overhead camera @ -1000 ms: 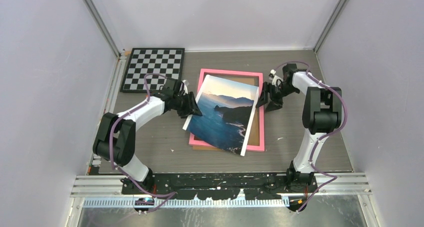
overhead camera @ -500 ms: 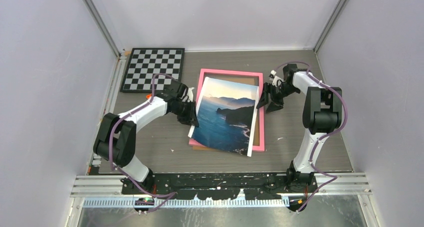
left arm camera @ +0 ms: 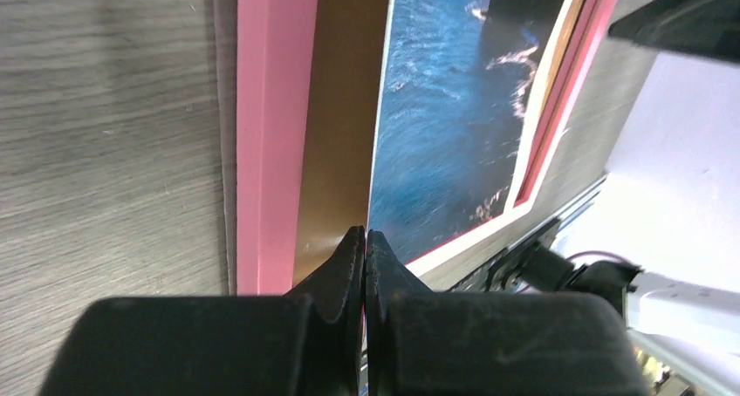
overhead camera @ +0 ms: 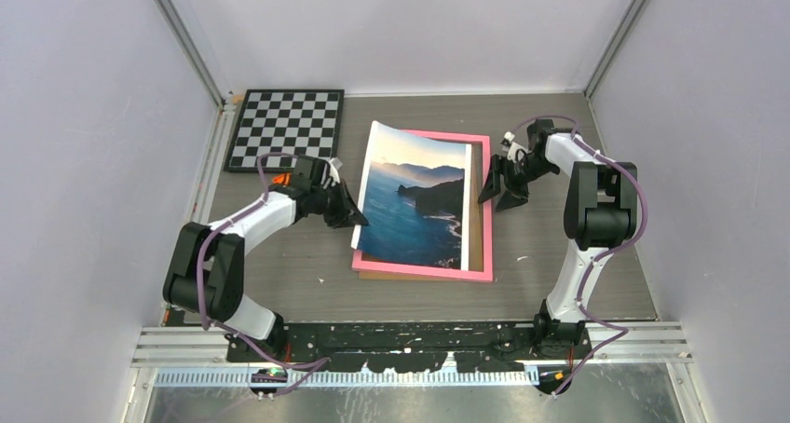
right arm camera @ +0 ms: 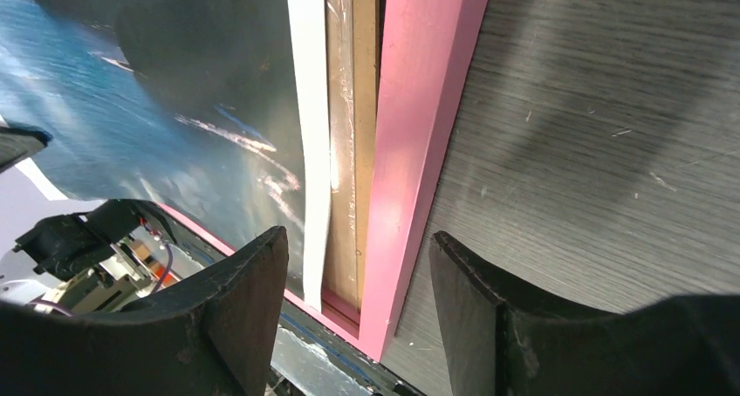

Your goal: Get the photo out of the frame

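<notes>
On the grey table the photo lay over the frame, its left edge pinched by my closed left gripper. The right gripper stood open astride the frame's rail. I judged a slow, flat pull best.

B&w chessboard lies, prob. flat, at table's far-left corner.

— Left arm?
— Bent at elbow, reaching inward, low over table. Left gripper pinched flat on photo edge.
— Right arm?
— Folded high, wrist dipping down. Right gripper tipped downward, fingers spread well apart.
</notes>
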{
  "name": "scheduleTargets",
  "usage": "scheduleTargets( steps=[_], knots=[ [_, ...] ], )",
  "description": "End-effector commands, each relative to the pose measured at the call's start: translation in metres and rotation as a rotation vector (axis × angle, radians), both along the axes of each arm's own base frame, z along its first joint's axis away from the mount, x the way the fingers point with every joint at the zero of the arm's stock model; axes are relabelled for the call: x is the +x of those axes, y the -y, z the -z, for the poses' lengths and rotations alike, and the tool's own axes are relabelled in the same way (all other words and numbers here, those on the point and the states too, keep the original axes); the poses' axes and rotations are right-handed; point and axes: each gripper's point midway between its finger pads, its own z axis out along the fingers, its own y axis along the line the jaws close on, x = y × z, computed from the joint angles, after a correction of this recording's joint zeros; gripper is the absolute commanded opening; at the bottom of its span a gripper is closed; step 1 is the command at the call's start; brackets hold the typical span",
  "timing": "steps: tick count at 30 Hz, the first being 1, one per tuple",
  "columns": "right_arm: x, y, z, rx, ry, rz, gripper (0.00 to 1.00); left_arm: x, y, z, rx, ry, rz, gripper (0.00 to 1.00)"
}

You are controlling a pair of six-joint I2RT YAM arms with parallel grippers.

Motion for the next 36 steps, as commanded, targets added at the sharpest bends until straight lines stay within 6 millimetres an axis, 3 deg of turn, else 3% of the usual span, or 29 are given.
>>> scheduleTargets(
  steps=[1, 9, 13, 16, 20, 23, 24, 28, 34, 36],
  knots=[
    [0.001, -0.002, -0.020, 0.020, 0.041, -0.008, 0.65, 0.027, 0.001, -0.016, -0.078, 0.085, -0.122, 0.00],
    [0.004, -0.003, -0.019, 0.023, 0.049, -0.008, 0.66, 0.026, 0.022, -0.010, -0.090, 0.090, -0.022, 0.02],
    [0.004, 0.000, -0.019, 0.005, 0.057, -0.026, 0.68, 0.016, 0.028, -0.026, -0.076, 0.126, 0.074, 0.34],
    [0.006, 0.003, -0.020, -0.013, 0.070, -0.029, 0.70, 0.011, 0.017, -0.038, -0.001, 0.178, 0.118, 0.54],
    [0.013, 0.011, -0.018, -0.064, 0.089, -0.020, 0.73, 0.009, -0.019, -0.043, 0.206, 0.240, 0.132, 0.66],
    [0.019, 0.018, -0.013, -0.110, 0.094, -0.010, 0.76, 0.016, -0.053, -0.042, 0.346, 0.280, 0.078, 0.95],
    [0.020, 0.019, -0.010, -0.121, 0.089, -0.008, 0.77, 0.020, -0.058, -0.043, 0.344, 0.291, 0.065, 0.98],
    [0.026, 0.019, -0.001, -0.136, 0.066, -0.012, 0.79, 0.029, -0.051, -0.040, 0.272, 0.290, 0.083, 1.00],
    [0.036, 0.013, 0.014, -0.164, 0.062, -0.038, 0.79, 0.044, -0.038, -0.009, 0.242, 0.242, 0.124, 1.00],
    [0.035, 0.000, 0.019, -0.164, 0.062, -0.085, 0.79, 0.045, -0.033, 0.001, 0.219, 0.214, 0.133, 1.00]
  ],
)
